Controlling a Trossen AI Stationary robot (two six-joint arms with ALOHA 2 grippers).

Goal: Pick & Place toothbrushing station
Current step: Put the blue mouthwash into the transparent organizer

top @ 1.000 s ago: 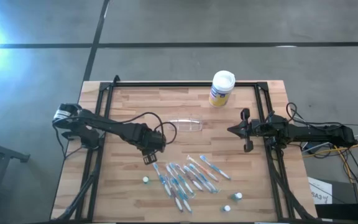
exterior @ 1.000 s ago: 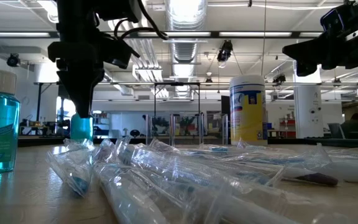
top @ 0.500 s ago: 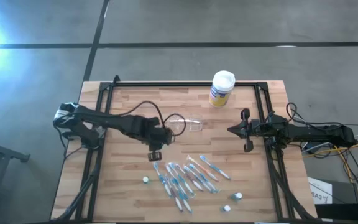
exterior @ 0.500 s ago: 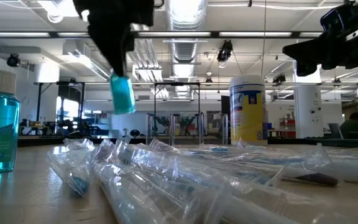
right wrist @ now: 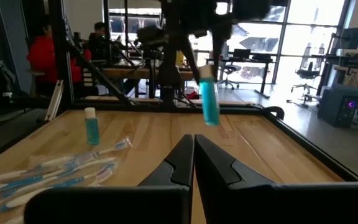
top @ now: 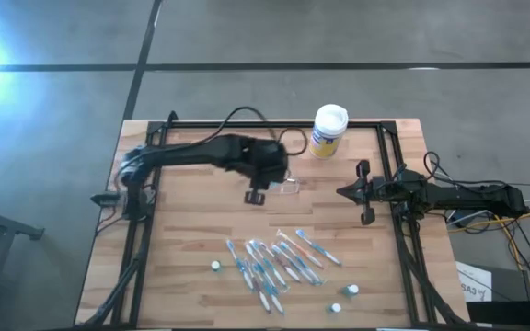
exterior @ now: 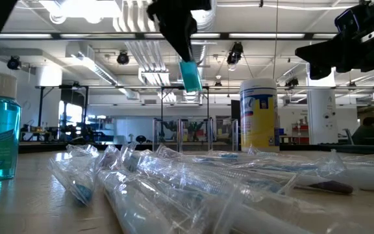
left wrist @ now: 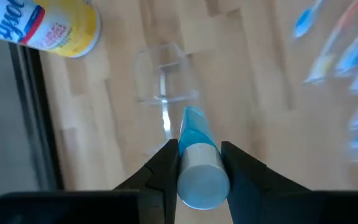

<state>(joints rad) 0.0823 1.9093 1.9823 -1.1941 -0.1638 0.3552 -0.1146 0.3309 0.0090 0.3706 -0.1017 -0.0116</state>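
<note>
The see-through holder stands upright on the wood, left of the table's middle toward the far edge. My left gripper [top: 256,195] [left wrist: 200,149] hangs in the air next to it, shut on a small blue bottle [exterior: 190,75] [right wrist: 209,99] with a white cap. Several toothbrushes [top: 274,262] lie side by side near the front edge, with small white-capped tubes [top: 216,266] [top: 351,290] around them. My right gripper [top: 343,192] [right wrist: 193,155] waits level at the right edge, shut and empty. My left gripper pinches the small blue bottle between its two fingers at the white-capped end [left wrist: 202,180]. The fingers [left wrist: 166,158] come from above, slanting down. The blue body [left wrist: 191,127] hangs below them, slightly tilted and clear of the table, above the wood beside the holder.
A yellow canister with a white lid [top: 328,131] stands at the far edge, right of the middle. One small blue bottle [right wrist: 91,126] stands upright near the toothbrushes. A black frame [top: 155,138] runs along the table's sides.
My left gripper has risen and swung toward the far and right edges, from beside the toothbrushes to a spot next to the holder, rolling its wrist as it went. The blue bottle has gone up with it, still hanging below the fingers.
</note>
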